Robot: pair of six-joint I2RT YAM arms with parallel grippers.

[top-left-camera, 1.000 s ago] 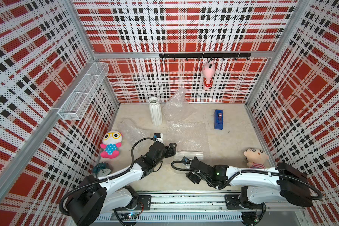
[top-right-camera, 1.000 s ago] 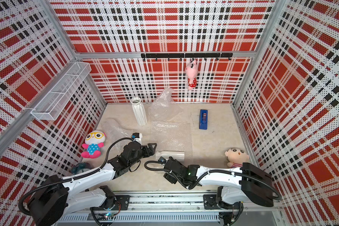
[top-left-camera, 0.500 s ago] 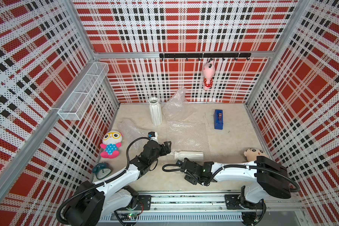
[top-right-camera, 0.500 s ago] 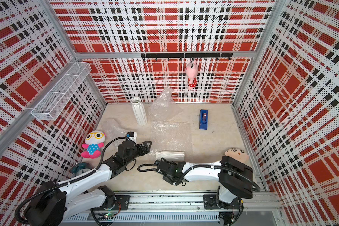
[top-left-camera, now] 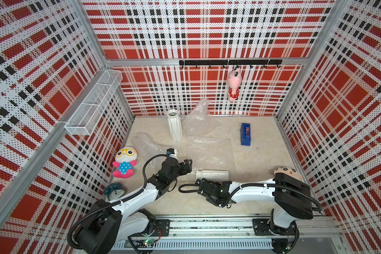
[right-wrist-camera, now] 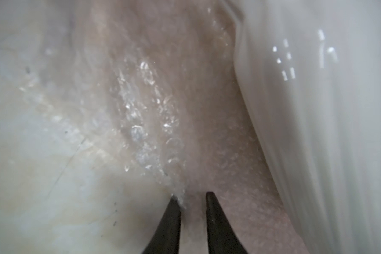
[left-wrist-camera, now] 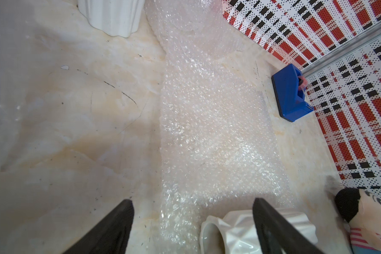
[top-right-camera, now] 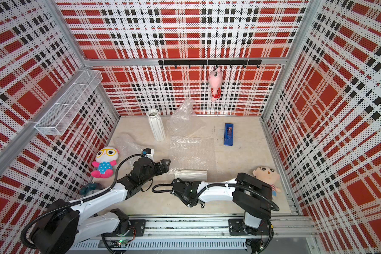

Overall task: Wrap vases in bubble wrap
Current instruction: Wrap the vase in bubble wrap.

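Lying on its side, the short white ribbed ceramic vase (top-left-camera: 211, 174) rests on the near edge of the flat clear bubble wrap sheet (top-left-camera: 209, 149); left gripper (left-wrist-camera: 191, 202) gapes wide at that sheet's near-left corner; right gripper (right-wrist-camera: 193, 196) shows jaws almost together at the sheet's near edge, grip impossible to tell.

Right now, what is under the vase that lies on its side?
The flat bubble wrap: its near edge runs under the vase. How far it reaches beneath is covered by the vase.
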